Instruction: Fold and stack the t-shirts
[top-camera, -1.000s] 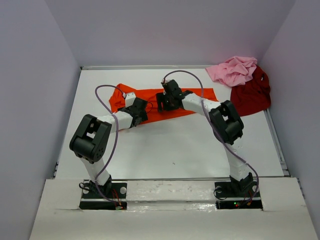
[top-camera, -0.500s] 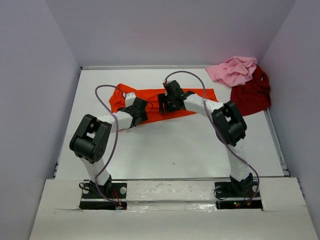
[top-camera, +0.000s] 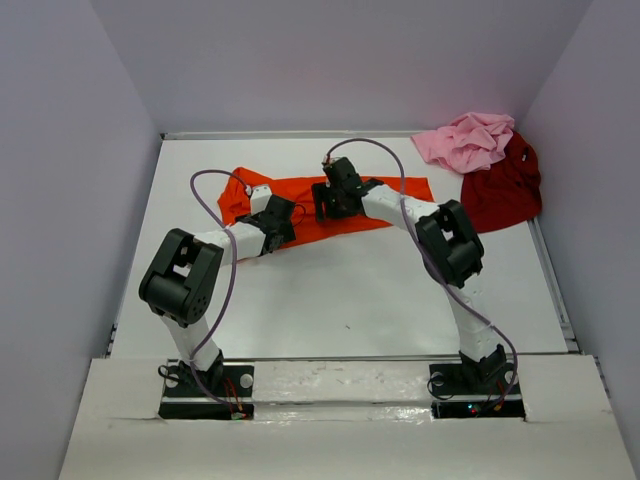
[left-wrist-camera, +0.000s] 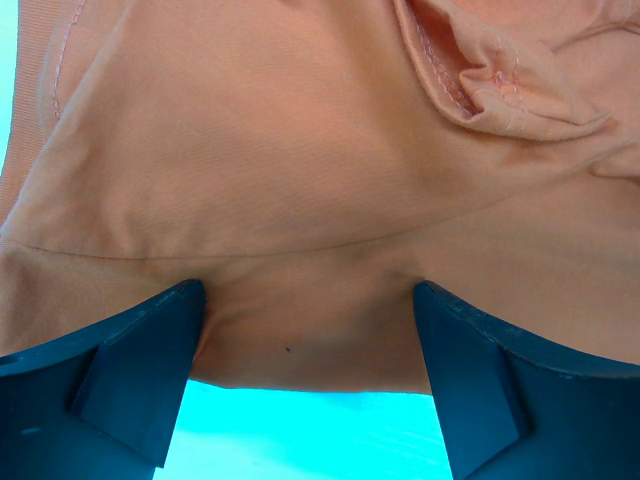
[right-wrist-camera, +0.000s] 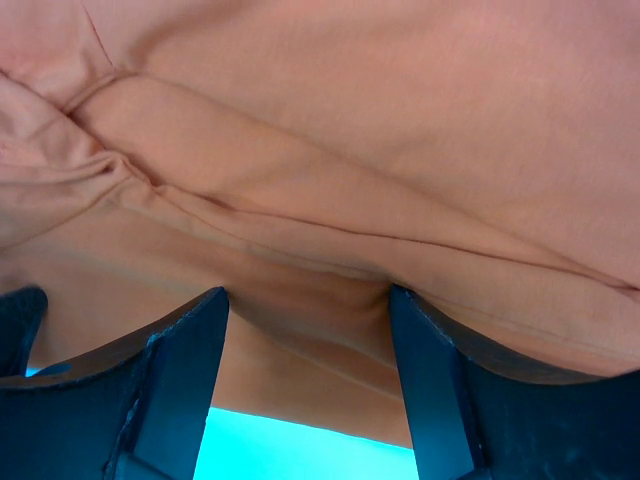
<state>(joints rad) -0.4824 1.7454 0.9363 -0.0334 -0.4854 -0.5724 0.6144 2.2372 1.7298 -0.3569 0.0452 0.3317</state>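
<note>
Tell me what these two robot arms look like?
The left arm and right arm are white tubes with chunky black joints, each on a black base. A thin purple cable loops along each. The left end effector and right end effector each have two dark, wedge-shaped fingers.

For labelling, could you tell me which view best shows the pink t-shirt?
The top external view: the pink t-shirt lies crumpled in the far right corner. Both wrist views show only the orange t-shirt.

A white table (top-camera: 350, 300) lies flat; pale grey walls (top-camera: 330, 60) enclose it.
</note>
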